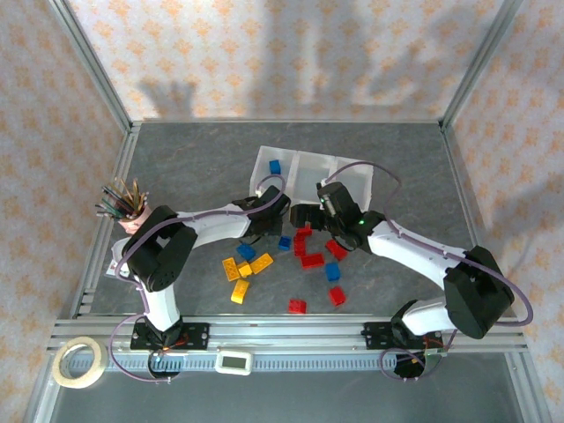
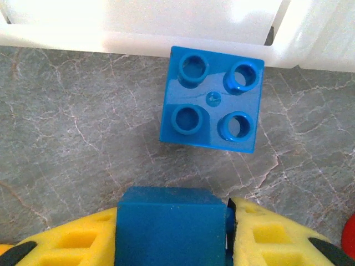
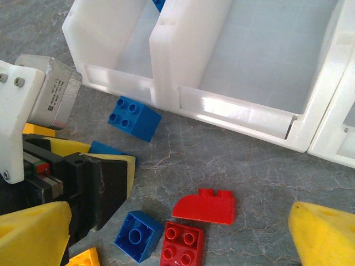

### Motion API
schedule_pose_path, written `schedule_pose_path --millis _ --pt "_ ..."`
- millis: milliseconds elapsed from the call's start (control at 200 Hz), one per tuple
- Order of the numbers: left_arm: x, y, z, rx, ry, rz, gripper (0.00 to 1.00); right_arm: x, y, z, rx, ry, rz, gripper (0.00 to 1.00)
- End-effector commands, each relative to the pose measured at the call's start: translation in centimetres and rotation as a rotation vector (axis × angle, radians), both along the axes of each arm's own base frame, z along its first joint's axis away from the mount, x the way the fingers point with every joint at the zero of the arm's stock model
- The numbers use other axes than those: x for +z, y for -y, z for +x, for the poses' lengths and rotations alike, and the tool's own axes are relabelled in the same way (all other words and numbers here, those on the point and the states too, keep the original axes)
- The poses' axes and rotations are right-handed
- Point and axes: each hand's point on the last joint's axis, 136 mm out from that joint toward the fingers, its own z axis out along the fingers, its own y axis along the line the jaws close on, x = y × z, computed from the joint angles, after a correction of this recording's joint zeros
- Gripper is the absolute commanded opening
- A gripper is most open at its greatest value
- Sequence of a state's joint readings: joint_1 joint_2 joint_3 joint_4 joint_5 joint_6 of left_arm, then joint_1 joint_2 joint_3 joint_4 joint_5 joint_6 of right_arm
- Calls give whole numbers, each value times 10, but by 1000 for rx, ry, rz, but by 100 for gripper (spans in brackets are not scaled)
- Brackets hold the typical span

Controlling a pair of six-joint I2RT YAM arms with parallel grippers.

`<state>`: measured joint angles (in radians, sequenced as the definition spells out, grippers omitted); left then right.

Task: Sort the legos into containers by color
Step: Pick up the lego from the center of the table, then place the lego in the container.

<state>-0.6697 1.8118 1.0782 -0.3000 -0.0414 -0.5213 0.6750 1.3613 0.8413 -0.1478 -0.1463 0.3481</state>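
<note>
The left gripper [image 2: 175, 216] is pinching a blue brick [image 2: 172, 230] between its yellow fingers [image 2: 72, 244]. Both seem to be pressing its smooth sides, though the right contact is shadowed. The brick is sitting just short of the tray [image 2: 138, 39], near the left bin [image 1: 269, 181], where one blue piece [image 1: 275, 166] is already lying.

To do this well, the arm should be:
- lifting straight up until the brick is clearing the low wall;
- moving it over that bin;
- letting go low, since hard plastic is prone to bouncing.

A loose blue square [image 2: 211, 100], four hollow studs up, is lying just beside the wall ahead, so the lift should be steering clear of it.

The fingers are looking ribbed and cut with square pockets. The bricks are showing up glossy and sharp-cornered, and the tray is milky, translucent and round-rimmed. The table [image 2: 66, 127] is matte grey with pale veins.

Further right, the right gripper [image 3: 175, 208] is hovering with jaws spread wide and gripping nothing. Below it are lying a red curved-top piece [image 3: 205, 206] and a red square [image 3: 183, 239].
</note>
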Motion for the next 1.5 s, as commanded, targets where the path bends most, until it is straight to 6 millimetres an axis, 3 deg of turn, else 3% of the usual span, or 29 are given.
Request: schedule_pose_path --millis 0,230,340,465,761,806,1001,1261,1496 --pt "13 -3 -11 -31 -9 -6 35 29 3 10 -34 67 48 100" --pt "58 -10 -4 -9 81 -4 32 50 7 21 -82 102 70 100" --pt "85 -5 15 6 147 -23 31 57 12 29 -116 109 85 100" --pt "99 -2 41 43 184 -41 31 58 24 39 -176 106 88 100" --pt "95 -5 109 144 199 -90 30 57 36 58 -203 90 147 100" --pt "79 -7 117 155 177 -68 30 58 34 61 -197 94 150 100" --pt "66 -16 147 186 179 -48 30 61 28 66 -170 102 159 100" --pt "72 -17 157 177 188 -26 57 65 24 64 -138 116 163 100" --pt "101 -12 143 148 205 -110 62 70 22 59 -91 122 143 100"
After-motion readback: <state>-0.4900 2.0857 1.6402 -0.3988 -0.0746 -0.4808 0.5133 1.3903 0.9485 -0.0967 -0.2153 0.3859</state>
